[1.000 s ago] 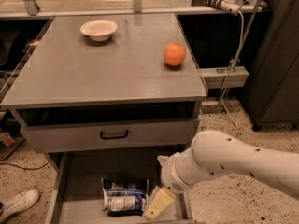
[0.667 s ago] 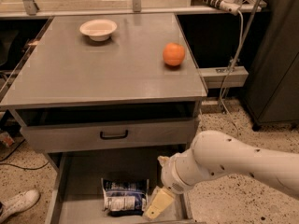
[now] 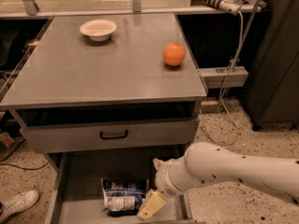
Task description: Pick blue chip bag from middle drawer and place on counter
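The blue chip bag [image 3: 122,196] lies crumpled on the floor of the open middle drawer [image 3: 79,190], near its middle. My gripper [image 3: 150,205] hangs at the end of the white arm, low over the drawer, just right of the bag and close to its right edge. One cream-coloured finger [image 3: 152,204] shows, pointing down and to the left. The counter [image 3: 103,66] is the grey top of the cabinet above.
A white bowl [image 3: 98,29] sits at the back left of the counter and an orange fruit [image 3: 173,54] near its right edge. A closed drawer front with a black handle [image 3: 114,135] lies above the open drawer. A white shoe [image 3: 16,203] is on the floor at left.
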`<action>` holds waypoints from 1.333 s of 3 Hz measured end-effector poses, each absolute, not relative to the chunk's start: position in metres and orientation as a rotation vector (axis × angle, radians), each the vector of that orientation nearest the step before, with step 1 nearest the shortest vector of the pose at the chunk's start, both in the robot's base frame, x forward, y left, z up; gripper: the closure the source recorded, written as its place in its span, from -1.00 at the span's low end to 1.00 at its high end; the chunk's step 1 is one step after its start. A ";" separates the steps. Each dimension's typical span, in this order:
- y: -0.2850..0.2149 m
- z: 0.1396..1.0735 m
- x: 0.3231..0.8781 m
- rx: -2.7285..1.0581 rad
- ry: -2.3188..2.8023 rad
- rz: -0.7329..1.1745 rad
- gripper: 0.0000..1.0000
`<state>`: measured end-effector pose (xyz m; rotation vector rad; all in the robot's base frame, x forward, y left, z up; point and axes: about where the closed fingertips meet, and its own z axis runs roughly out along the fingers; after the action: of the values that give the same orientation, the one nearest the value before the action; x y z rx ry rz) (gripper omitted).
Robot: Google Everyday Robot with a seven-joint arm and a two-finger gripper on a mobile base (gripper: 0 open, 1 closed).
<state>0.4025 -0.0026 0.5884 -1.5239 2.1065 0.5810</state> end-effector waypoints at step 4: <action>0.043 0.465 0.448 -1.445 2.053 0.580 -1.00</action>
<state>0.4479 0.0431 0.4649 -1.4446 2.0532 0.5800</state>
